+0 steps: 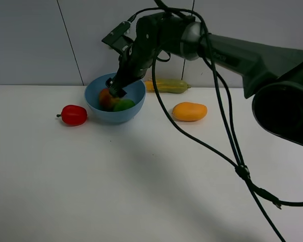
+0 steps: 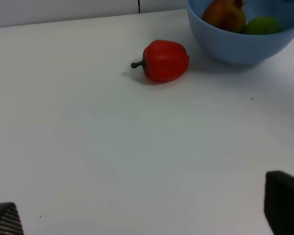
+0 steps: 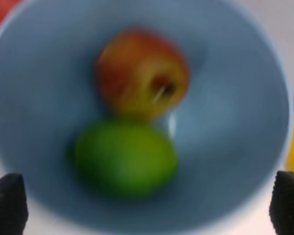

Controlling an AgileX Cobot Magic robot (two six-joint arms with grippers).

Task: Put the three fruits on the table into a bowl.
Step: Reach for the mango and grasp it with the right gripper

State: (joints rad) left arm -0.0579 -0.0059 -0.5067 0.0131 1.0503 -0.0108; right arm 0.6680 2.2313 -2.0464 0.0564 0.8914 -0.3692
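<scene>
The light-blue bowl (image 1: pixel 116 116) stands at the back of the white table (image 1: pixel 141 176). Inside it lie the dark-red pomegranate (image 1: pixel 107 98) and the green lime (image 1: pixel 124 105). The right wrist view shows both from above, the pomegranate (image 3: pixel 142 73) beside the lime (image 3: pixel 125 159). The orange-yellow mango (image 1: pixel 189 111) rests on the table just right of the bowl. My right gripper (image 1: pixel 116 88) reaches across and hangs over the bowl, open and empty (image 3: pixel 147 205). My left gripper (image 2: pixel 147 215) is open over bare table, well short of the bowl (image 2: pixel 235 46).
A small red pepper (image 1: pixel 73 115) with a dark stem lies left of the bowl. A yellow-green corn cob (image 1: pixel 167 86) lies right of the bowl near the wall. Black cables hang from the right arm across the right side of the table.
</scene>
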